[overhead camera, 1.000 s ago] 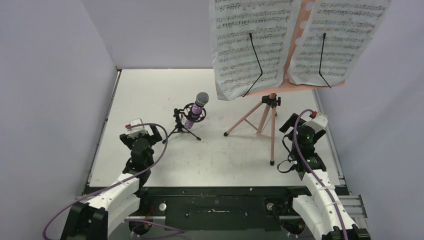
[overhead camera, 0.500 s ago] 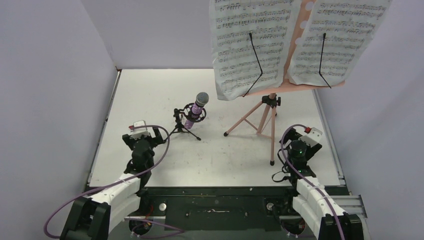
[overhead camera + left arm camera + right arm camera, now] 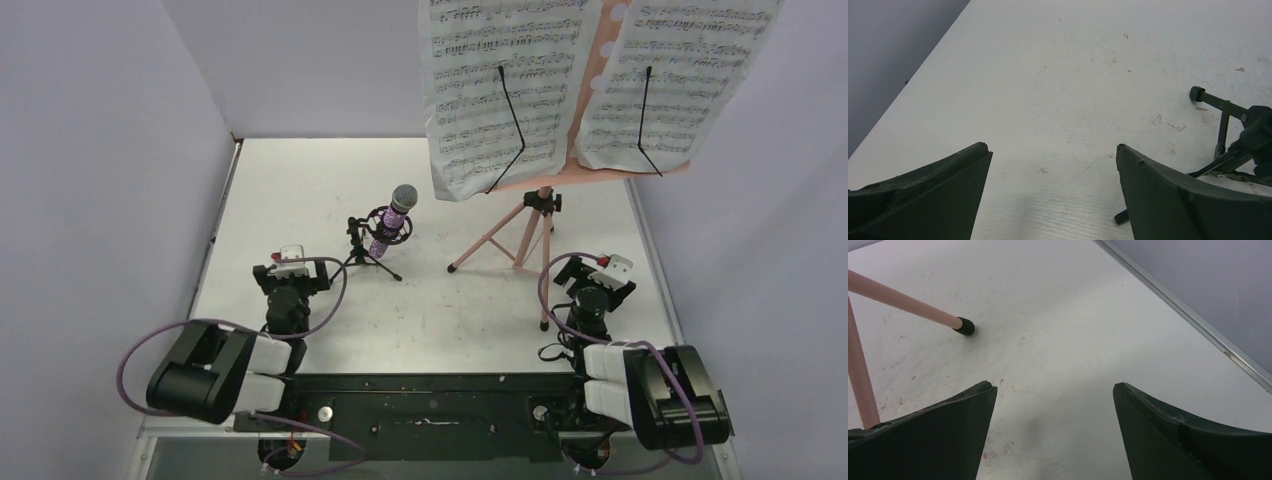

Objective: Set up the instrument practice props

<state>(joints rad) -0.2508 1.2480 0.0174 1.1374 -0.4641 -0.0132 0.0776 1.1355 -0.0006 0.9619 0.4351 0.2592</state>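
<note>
Props standing on white table (image 3: 300, 180); left gripper (image 3: 1050, 150) and right gripper (image 3: 1053, 387) spread wide, empty.
The glittery purple microphone with grey head (image 3: 392, 220) sits in the small black tripod mic stand (image 3: 365, 258) at 10 o'clock; the pink perforated music stand with tripod legs (image 3: 535, 215), bearing white sheet-music pages (image 3: 500, 90), is at 2 o'clock.

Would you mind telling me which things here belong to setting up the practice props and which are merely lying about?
Belong to the job: pink perforated music stand on tripod legs; white sheet-music pages; glittery purple microphone with grey head; small black tripod mic stand.
Merely there: white tabletop; grey enclosure walls.
</note>
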